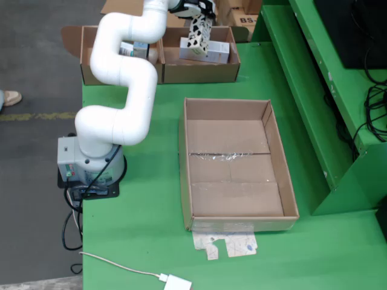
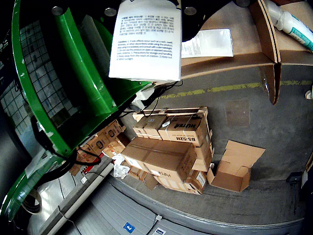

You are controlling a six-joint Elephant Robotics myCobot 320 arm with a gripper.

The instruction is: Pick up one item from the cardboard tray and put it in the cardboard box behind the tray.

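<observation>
From the fixed view I saw the green counter [image 1: 151, 229] filling most of the frame, with the white arm [image 1: 124, 78] rising from its grey base at the left edge and folding up toward the far side. The large cardboard tray [image 1: 233, 208] sat in the middle of the counter, open side up, and nothing showed on its taped floor. Behind it, at the counter's far edge, stood the cardboard box [image 1: 199, 72], split into two compartments; a white carton lay in the right one and some packages in the left one, partly hidden by the arm.

The end effector [image 1: 199, 30] hung over the right compartment, and a black-and-white patterned item [image 1: 199, 36] hung from it above the white carton. In the riding view I saw the same item [image 2: 145, 41] from close by, a white printed face filling the top centre with the box wall [image 2: 230, 61] just behind it. The end effector was clamped onto that item, though its fingers themselves were hidden behind it.

A white cable and plug [image 1: 175, 282] lay at the near edge.
</observation>
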